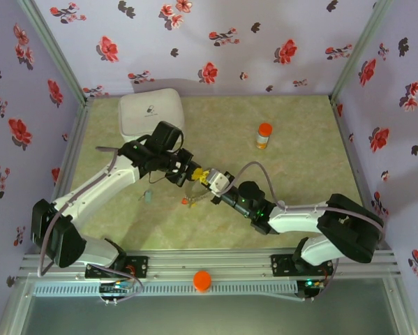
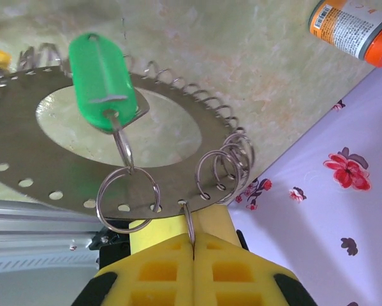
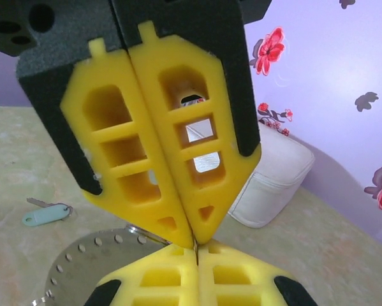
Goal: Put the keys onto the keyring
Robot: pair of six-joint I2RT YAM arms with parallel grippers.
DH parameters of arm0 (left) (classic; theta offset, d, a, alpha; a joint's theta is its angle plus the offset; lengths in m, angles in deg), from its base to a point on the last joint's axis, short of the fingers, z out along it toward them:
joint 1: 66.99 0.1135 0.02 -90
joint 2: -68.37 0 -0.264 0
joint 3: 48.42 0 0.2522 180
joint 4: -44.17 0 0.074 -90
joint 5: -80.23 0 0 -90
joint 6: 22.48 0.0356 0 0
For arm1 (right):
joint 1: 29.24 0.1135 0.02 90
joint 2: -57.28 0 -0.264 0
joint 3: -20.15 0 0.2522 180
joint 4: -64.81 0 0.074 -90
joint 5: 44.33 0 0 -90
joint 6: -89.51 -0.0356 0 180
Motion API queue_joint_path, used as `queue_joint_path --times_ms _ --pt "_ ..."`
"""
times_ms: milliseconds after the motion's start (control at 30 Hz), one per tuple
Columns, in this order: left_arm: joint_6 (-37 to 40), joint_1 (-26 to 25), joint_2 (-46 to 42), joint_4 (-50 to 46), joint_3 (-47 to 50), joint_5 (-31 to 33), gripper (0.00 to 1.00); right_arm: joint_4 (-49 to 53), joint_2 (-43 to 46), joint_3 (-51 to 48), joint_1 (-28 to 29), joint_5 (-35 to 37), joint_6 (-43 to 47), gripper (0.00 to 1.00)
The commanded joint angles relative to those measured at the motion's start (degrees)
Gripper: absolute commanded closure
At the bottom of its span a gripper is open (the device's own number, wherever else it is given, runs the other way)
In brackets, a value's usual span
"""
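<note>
The keyring point(image 2: 63, 159) is a flat metal ring with holes round its rim and several small split rings hooked through them. It hangs in the air between my two grippers. A green-tagged key point(image 2: 101, 83) hangs from one split ring. My left gripper point(image 2: 192, 245) is shut on another small split ring point(image 2: 188, 220) at the keyring's edge. My right gripper point(image 3: 197, 255) is shut tip to tip against the left gripper point(image 3: 192, 236), with a thin sliver of that ring between its fingers. A pale teal key point(image 3: 45, 215) lies on the table point(image 1: 299, 174). The keyring point(image 3: 88, 268) shows below the jaws.
An orange-capped bottle point(image 1: 264, 135) stands at the back right and a white box point(image 1: 151, 114) at the back left. The teal key point(image 1: 148, 197) lies below the grippers, and a small red tag hangs on the keyring. Flowered walls close three sides.
</note>
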Motion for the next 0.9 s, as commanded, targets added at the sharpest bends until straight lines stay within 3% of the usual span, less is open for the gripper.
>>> queue_joint_path --times_ms 0,33,100,167,300,433,533,600,867 --pt "4.38 -0.33 -4.33 -1.16 -0.93 9.89 0.45 1.19 3.12 1.91 -0.98 -0.24 0.19 1.00" --pt "6.70 -0.33 -5.49 0.46 -0.34 13.78 0.34 3.34 4.75 1.80 -1.28 -0.84 -0.36 1.00" --pt "15.83 0.63 -7.16 8.77 1.70 17.88 0.33 8.45 7.68 1.77 -2.20 -2.50 -1.44 1.00" --pt "28.88 2.12 -7.93 17.82 2.84 18.80 0.34 13.94 10.55 2.01 -3.39 -4.60 -2.76 1.00" --pt "62.76 3.10 -10.59 30.89 6.09 20.91 0.34 27.59 16.37 4.82 -6.17 -12.15 -4.34 1.00" --pt "96.84 2.51 -15.33 39.35 14.94 16.62 0.27 45.79 19.29 11.57 -9.01 -19.81 -2.84 1.00" --pt "114.46 2.42 -19.88 51.60 28.55 7.54 0.25 56.48 19.20 16.33 -9.88 -21.14 0.55 1.00" --pt "119.39 2.49 -21.11 56.74 33.95 2.08 0.26 59.94 19.39 17.98 -10.73 -22.76 1.20 1.00" --pt "125.45 2.32 -16.72 54.22 34.48 -10.44 0.53 74.37 18.66 24.91 -11.12 -25.75 7.71 1.00"
